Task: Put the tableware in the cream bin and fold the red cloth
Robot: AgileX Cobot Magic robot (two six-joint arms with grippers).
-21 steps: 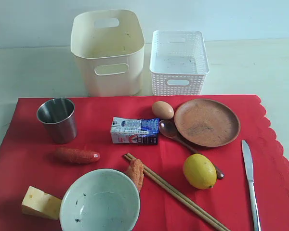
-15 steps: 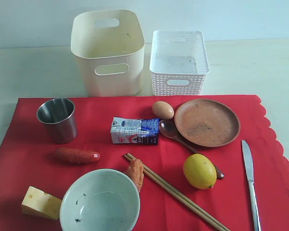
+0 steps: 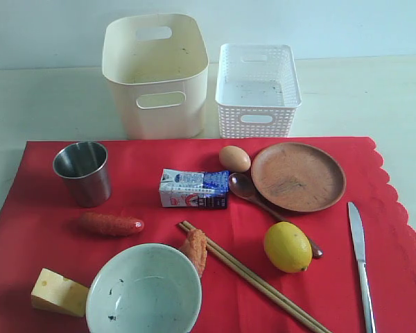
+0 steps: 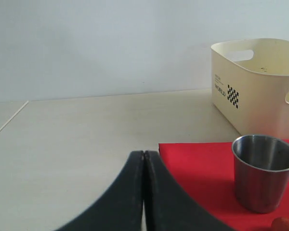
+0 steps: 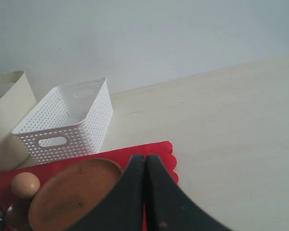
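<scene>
On the red cloth (image 3: 48, 229) lie a steel cup (image 3: 82, 173), a pale bowl (image 3: 143, 290), a brown plate (image 3: 298, 176), a dark wooden spoon (image 3: 244, 187), chopsticks (image 3: 253, 276) and a silver knife (image 3: 360, 260). Behind the cloth stands the cream bin (image 3: 156, 76), with nothing showing inside it. Neither arm shows in the exterior view. My left gripper (image 4: 143, 154) is shut and empty, hanging beside the cloth's corner, short of the cup (image 4: 263, 172). Over the cloth's scalloped edge, beside the plate (image 5: 72, 192), my right gripper (image 5: 145, 157) is shut and empty.
A white lattice basket (image 3: 257, 90) stands right of the cream bin. An egg (image 3: 234, 158), a milk carton (image 3: 194, 189), a lemon (image 3: 287, 246), two sausages (image 3: 111, 224) and a cheese wedge (image 3: 57, 292) share the cloth with the tableware. Bare pale table (image 3: 402, 104) surrounds the cloth.
</scene>
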